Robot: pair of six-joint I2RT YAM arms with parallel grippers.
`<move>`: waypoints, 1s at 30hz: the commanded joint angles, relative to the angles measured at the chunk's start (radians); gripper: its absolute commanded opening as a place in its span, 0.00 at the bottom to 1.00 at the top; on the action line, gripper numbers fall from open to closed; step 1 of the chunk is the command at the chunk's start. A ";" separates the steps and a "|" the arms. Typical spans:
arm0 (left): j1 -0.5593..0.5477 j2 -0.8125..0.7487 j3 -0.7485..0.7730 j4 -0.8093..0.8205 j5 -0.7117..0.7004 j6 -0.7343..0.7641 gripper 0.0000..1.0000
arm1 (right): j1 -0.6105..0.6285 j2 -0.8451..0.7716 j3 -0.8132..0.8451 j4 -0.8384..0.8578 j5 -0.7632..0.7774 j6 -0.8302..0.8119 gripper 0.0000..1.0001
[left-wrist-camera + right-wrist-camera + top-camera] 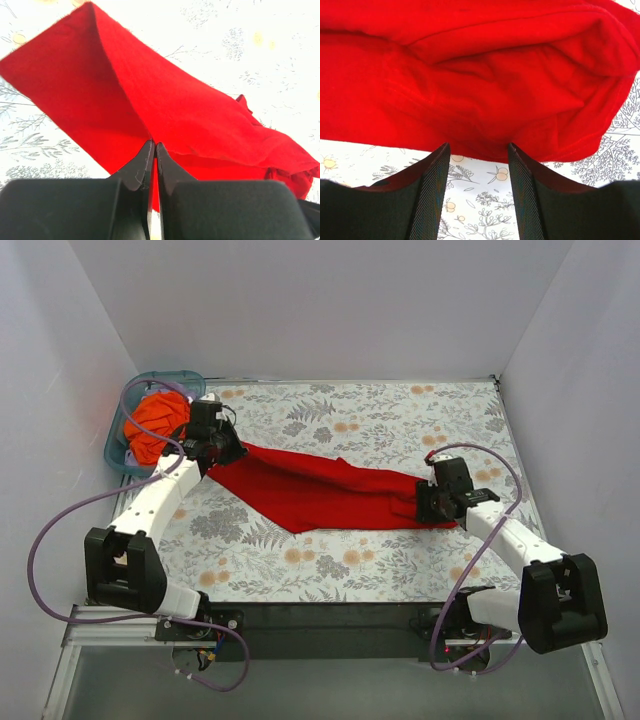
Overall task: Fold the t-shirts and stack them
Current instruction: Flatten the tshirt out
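Note:
The red t-shirt (320, 492) lies stretched in a long band across the floral cloth, from upper left to right. My left gripper (222, 452) is shut on its left end; in the left wrist view the jaws (154, 145) pinch a fold of the red t-shirt (165, 100). My right gripper (428, 502) is open at the shirt's right end; in the right wrist view its tips (479, 146) touch the edge of the bunched red t-shirt (480, 80), with nothing between them. The orange t-shirt (155, 423) sits crumpled in the bin.
The teal plastic bin (118, 455) stands at the back left corner against the white wall. White walls close in the left, back and right sides. The floral tablecloth (400, 420) covers the table.

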 commanded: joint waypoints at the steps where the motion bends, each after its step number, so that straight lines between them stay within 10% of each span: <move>1: -0.003 -0.049 0.033 -0.083 -0.041 0.033 0.00 | 0.001 0.026 0.015 0.069 0.012 -0.045 0.57; 16: -0.003 -0.042 0.072 -0.104 -0.046 0.037 0.00 | 0.003 0.168 0.038 0.130 0.021 -0.045 0.53; 23: -0.001 -0.022 0.093 -0.096 -0.069 0.050 0.00 | 0.003 0.197 0.082 0.132 0.035 -0.045 0.03; 30: 0.005 0.064 0.277 -0.135 -0.102 0.083 0.00 | 0.001 0.164 0.255 0.046 0.089 -0.080 0.01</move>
